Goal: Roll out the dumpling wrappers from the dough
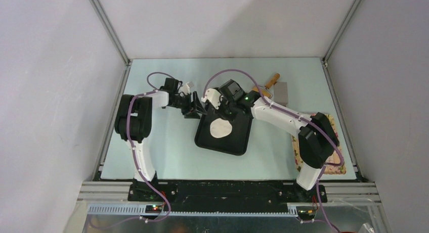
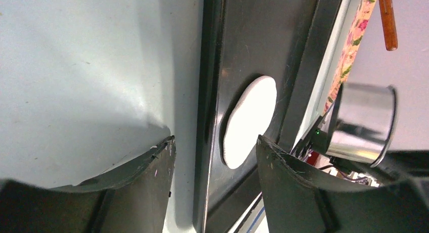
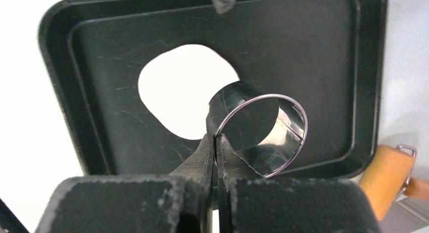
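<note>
Since the right gripper (image 3: 216,142) is shut tight on the thin rim of the steel cup (image 3: 258,127), only one short stretch of the wall is pinched. The cup's round opening is thereby left free of the fingers. Such a hold is judged to suit pressing the rim down as a cutter, with nothing in the way of the edge.

Directly beyond the cup, the dough (image 3: 177,91) is seen as a flattened white patch, uneven in outline, lying near the middle of the black tray (image 3: 324,51). Part of it is hidden behind the cup in the right wrist view, so the cup is placed over the dough's edge. The rim is not yet touching the dough.

At the tray's left side, the left gripper (image 2: 215,142) is held with its fingers spread apart, and nothing is gripped. The tray's raised rim is seen between the two fingers, with no clear contact on either side. From that position the tray could be steadied while the cup is pressed, though this is only a judgement.

Farther out, the tray is set on the pale table (image 1: 167,152), within reach of both arms. A wooden-handled tool (image 1: 273,80) is left beyond the tray, and a floral mat (image 1: 335,123) lies at the table's right edge, partly hidden under the right arm.
</note>
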Robot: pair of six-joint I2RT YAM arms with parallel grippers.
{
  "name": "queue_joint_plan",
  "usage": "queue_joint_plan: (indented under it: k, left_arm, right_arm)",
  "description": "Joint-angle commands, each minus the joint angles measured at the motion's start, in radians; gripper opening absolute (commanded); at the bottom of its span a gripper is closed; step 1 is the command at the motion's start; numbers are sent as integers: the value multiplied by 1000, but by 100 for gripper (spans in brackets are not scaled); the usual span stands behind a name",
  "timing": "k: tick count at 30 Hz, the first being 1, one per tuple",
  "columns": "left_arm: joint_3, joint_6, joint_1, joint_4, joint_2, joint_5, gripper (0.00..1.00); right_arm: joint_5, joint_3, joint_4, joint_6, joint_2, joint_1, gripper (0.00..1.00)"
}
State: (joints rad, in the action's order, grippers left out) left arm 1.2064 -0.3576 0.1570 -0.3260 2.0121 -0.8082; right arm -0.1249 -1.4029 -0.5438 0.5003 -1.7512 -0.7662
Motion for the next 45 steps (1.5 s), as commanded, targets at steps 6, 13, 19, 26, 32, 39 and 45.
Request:
queue_joint_plan:
  k: [6, 13, 19, 26, 32, 39, 45]
  left_arm:
    - [2, 53, -31, -15, 23, 52, 65]
    - [2, 56, -31, -14, 19, 57, 65]
    - [2, 55, -31, -14, 19, 59, 65]
    - [2, 56, -31, -14, 19, 61, 65]
    - [2, 57, -29, -14, 17, 62, 65]
    - [2, 57, -31, -14, 17, 61, 65]
    - [2, 57, -30, -13, 17, 62, 65]
  right_arm:
    - [72, -31, -13, -32, -28, -110, 0]
    - [90, 6, 1, -38, -73, -128, 0]
    - [88, 20, 9, -37, -91, -130, 0]
    - [75, 23, 7, -40, -111, -135, 0]
    - [74, 24, 6, -36, -131, -142, 0]
    - [80, 23, 9, -33, -150, -142, 0]
    - [82, 23, 5, -26, -155, -145, 0]
